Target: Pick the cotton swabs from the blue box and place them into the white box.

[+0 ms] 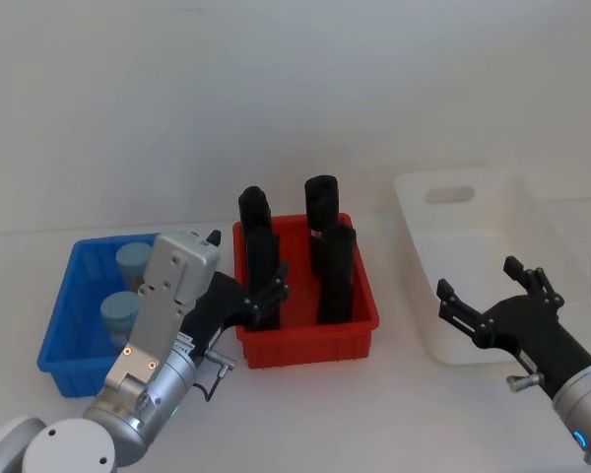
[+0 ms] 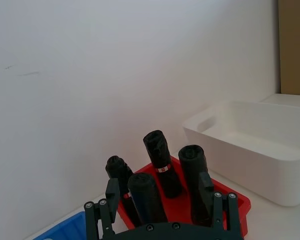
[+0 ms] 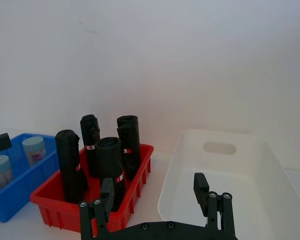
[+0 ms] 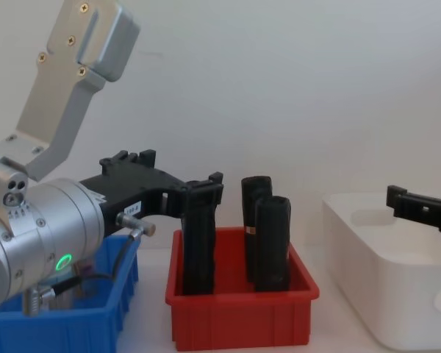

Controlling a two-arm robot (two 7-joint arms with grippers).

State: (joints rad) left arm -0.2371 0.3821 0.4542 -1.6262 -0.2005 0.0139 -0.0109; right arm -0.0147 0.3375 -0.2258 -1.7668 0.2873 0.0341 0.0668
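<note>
Left pincer (image 1: 244, 268) spread wide, empty, near blue box (image 1: 54, 335); right pincer (image 1: 481, 278) likewise by white box (image 1: 414, 197). Reach stage, seemingly: next, descend onto cotton swabs (image 1: 119, 311).

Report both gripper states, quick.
Left gripper: open, empty, by the red box.
Right gripper: open, empty, by the white box.
</note>
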